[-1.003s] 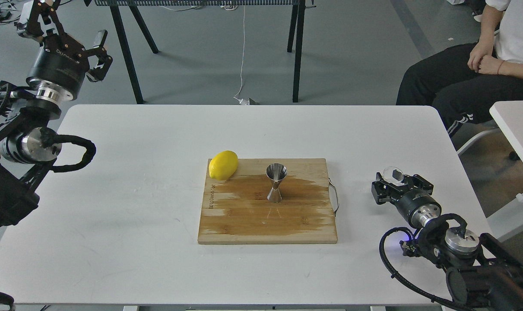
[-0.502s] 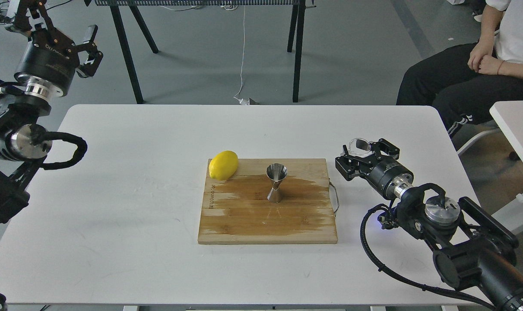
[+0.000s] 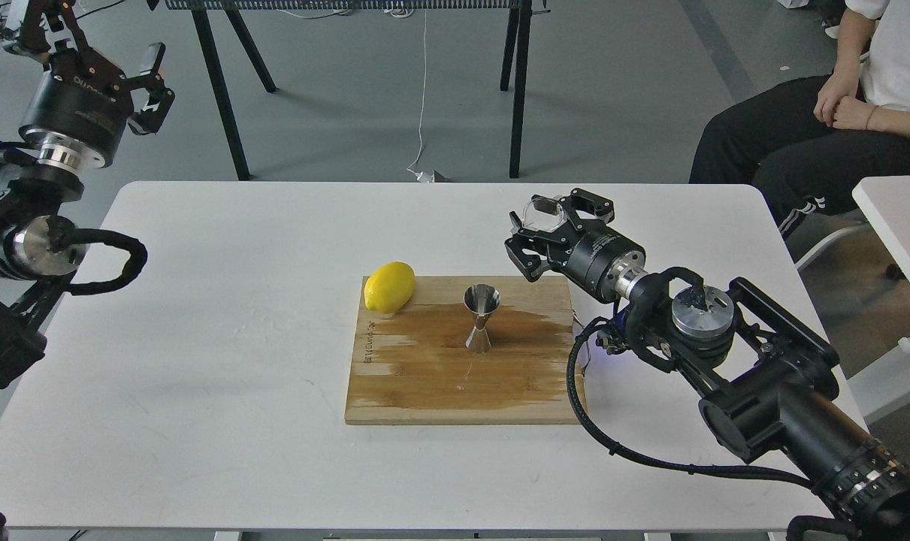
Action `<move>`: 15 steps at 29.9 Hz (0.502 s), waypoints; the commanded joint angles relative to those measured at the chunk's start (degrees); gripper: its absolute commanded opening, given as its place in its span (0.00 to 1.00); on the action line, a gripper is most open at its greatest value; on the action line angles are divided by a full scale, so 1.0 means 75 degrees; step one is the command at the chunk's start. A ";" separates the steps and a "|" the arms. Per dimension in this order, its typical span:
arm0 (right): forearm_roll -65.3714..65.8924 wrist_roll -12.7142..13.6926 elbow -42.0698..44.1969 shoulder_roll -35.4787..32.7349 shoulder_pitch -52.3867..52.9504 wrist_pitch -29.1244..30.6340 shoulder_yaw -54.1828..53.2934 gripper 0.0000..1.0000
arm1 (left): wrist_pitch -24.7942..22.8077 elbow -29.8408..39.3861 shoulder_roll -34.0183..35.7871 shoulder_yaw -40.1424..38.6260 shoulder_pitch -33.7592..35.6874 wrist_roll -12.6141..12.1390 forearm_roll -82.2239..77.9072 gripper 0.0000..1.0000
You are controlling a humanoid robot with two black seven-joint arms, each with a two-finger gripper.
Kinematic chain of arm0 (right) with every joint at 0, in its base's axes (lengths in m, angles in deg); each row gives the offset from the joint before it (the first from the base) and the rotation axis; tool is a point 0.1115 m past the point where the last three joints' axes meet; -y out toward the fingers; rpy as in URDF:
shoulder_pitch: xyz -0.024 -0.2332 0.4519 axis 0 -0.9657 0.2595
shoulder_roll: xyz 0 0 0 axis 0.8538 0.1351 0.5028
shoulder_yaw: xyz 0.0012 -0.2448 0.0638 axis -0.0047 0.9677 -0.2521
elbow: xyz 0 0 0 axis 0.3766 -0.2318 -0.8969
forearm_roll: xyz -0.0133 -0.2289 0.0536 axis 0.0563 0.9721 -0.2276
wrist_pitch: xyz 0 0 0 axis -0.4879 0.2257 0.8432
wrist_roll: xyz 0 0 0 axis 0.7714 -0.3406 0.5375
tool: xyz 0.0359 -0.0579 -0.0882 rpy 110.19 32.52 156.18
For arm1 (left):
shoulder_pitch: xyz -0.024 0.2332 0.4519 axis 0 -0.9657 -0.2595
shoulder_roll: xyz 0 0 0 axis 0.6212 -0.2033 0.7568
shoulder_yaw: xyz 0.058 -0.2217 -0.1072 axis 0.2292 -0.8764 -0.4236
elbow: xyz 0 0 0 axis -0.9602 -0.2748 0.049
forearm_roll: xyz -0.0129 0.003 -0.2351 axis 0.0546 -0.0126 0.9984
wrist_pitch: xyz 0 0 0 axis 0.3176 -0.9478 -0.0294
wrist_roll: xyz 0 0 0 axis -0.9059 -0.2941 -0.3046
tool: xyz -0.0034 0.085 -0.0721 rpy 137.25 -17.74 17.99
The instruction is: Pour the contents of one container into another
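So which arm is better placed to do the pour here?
Right. The right gripper holds the clear cup in the air, behind and to the right of the jigger on the board; the left gripper hangs off the table's far-left corner.

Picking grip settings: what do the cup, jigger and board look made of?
Cup: clear and colourless, plastic or glass, can't tell which. Jigger: polished steel by its mirror-like shine. Board: pale wood or bamboo with visible grain, darkened across the middle as if wet.

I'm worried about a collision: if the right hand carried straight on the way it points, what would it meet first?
Probably nothing: the right hand, holding the clear cup, points up-left over bare table, passing behind the jigger.
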 commanded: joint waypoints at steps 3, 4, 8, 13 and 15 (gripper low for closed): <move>0.0143 -0.0006 -0.0055 0.0333 0.0122 0.0010 0.0432 0.29 | -0.0012 0.0000 0.0073 0.0002 0.0000 0.0014 0.0001 1.00; 0.0248 -0.0006 -0.0137 0.0356 0.0133 0.0010 0.0572 0.29 | -0.0001 0.0000 0.0073 0.0002 0.0000 0.0014 0.0001 1.00; 0.0822 -0.0030 -0.0534 0.0333 0.0087 -0.0060 0.0796 0.29 | -0.0012 0.0000 0.0085 0.0014 -0.0012 0.0014 0.0013 1.00; 0.1782 -0.0053 -0.1027 0.0170 0.0016 -0.0494 0.0784 0.29 | -0.0012 0.0000 0.0073 0.0002 -0.0012 0.0014 0.0013 1.00; 0.2169 -0.0042 -0.1121 0.0087 0.0016 -0.0506 0.0773 0.29 | -0.0012 0.0000 0.0061 -0.0009 -0.0012 0.0014 0.0013 1.00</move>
